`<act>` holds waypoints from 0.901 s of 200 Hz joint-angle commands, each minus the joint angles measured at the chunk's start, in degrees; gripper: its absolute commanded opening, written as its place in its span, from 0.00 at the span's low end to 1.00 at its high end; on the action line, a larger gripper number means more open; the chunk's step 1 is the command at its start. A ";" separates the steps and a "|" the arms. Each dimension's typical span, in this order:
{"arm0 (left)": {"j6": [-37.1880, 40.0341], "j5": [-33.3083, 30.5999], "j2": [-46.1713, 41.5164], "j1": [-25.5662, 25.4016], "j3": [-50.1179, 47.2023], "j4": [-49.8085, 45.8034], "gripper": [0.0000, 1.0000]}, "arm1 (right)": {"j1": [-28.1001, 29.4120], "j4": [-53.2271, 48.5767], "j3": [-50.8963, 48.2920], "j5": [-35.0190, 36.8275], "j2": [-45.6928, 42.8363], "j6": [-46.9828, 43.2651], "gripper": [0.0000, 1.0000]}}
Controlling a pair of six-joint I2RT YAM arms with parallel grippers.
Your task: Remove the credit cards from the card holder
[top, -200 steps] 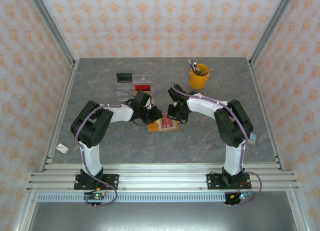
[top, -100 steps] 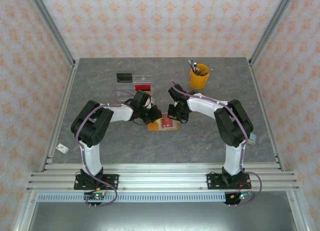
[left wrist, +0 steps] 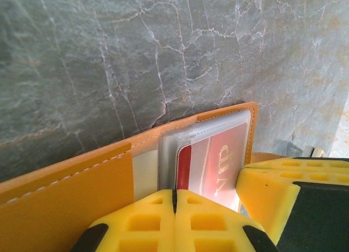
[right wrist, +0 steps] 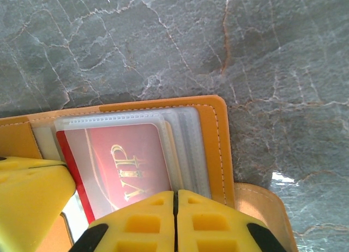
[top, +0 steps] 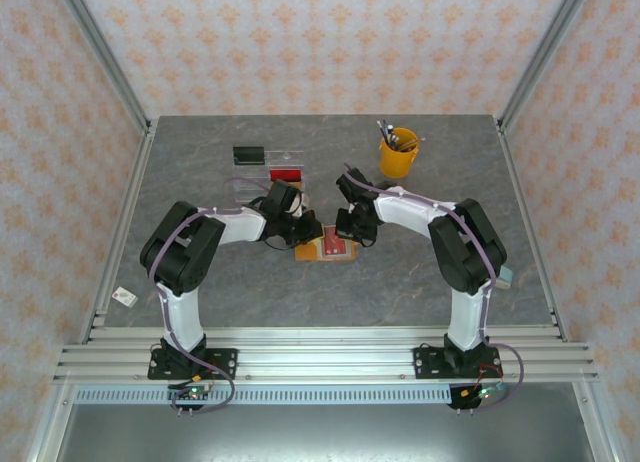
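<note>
Top external view puts the open card holder (top: 308, 254) near the middle of the surface (top: 250, 292). The left claw (top: 303, 232) is at its 10 o'clock and the right claw (top: 352, 232) at its 2 o'clock, both low over it. Each claw is closed tight; I cannot tell if anything thin is pinched. Right wrist view shows a red card (right wrist: 122, 165) in a clear sleeve (right wrist: 182, 148), its 6 o'clock edge under that claw. I judge the card light, stiff and slippery, best taken by a free edge while the soft holder is pinned.
</note>
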 commanded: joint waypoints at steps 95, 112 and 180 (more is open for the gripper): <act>-0.31 2.81 -4.09 1.02 -1.53 0.40 0.17 | -0.08 0.92 -2.72 -0.94 2.26 -0.23 0.08; -0.07 3.03 -3.30 0.81 -1.56 0.15 0.21 | -0.09 1.70 -2.89 -1.45 2.29 -0.19 0.06; 0.65 1.69 -0.86 0.84 -1.64 -1.06 0.24 | -0.18 3.50 -3.60 -3.00 2.31 -0.71 0.04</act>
